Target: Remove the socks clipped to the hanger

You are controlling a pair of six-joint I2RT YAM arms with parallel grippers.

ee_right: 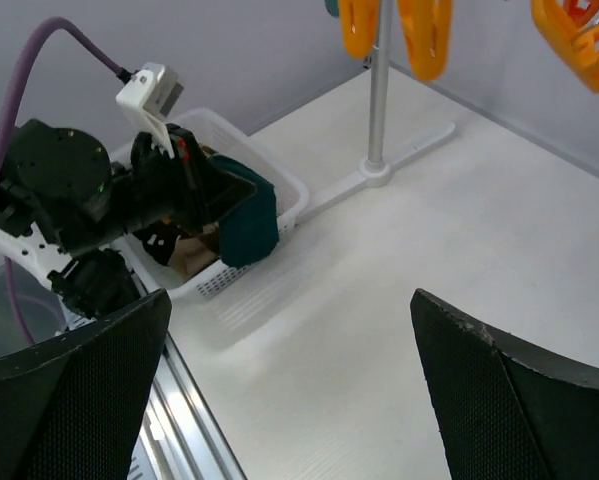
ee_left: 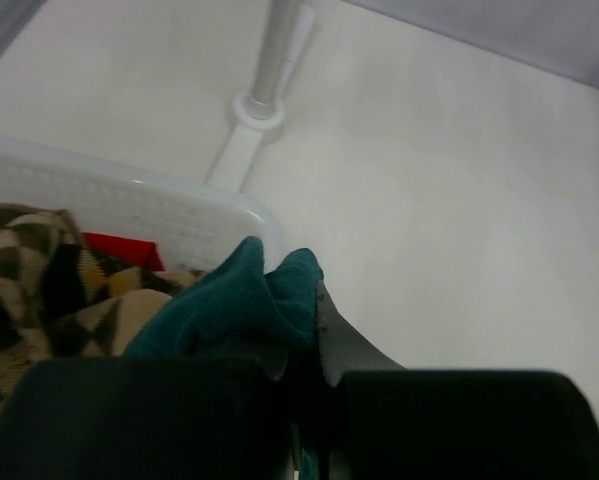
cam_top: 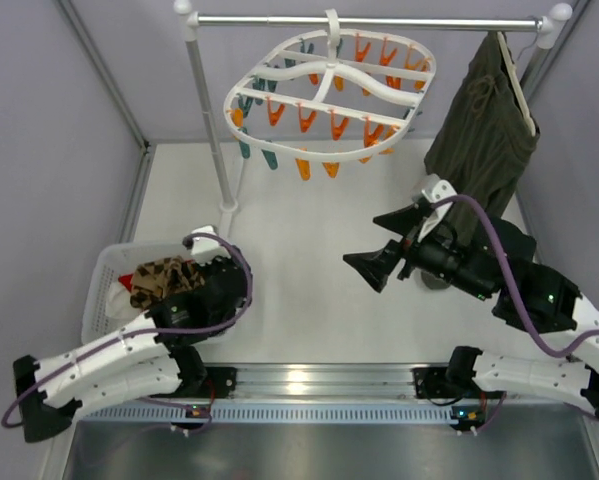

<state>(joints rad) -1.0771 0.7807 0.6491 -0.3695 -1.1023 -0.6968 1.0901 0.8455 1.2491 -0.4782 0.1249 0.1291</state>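
Teal knit of one sock [ee_left: 244, 300] bunches between the clenched jaws of the left gripper [ee_left: 301, 355], which grasps it at the fingertips. Just below and left of that gripper, a brown-and-tan argyle sock [ee_left: 29, 280] lies crumpled in a white basket [ee_left: 179, 215]. The left arm is folded low beside the basket. The right gripper [ee_right: 294, 340] hangs above the counter [ee_right: 459, 220], jaws spread wide, its arm bent and pointing leftward. Well beyond both grippers, the white hanger [cam_top: 329, 95] dangles from a rail [cam_top: 379, 20], orange clips [cam_top: 304, 118] pointing down.

White-shelled arms [cam_top: 109, 365] with black joints and looping purple cables [cam_top: 506, 272]
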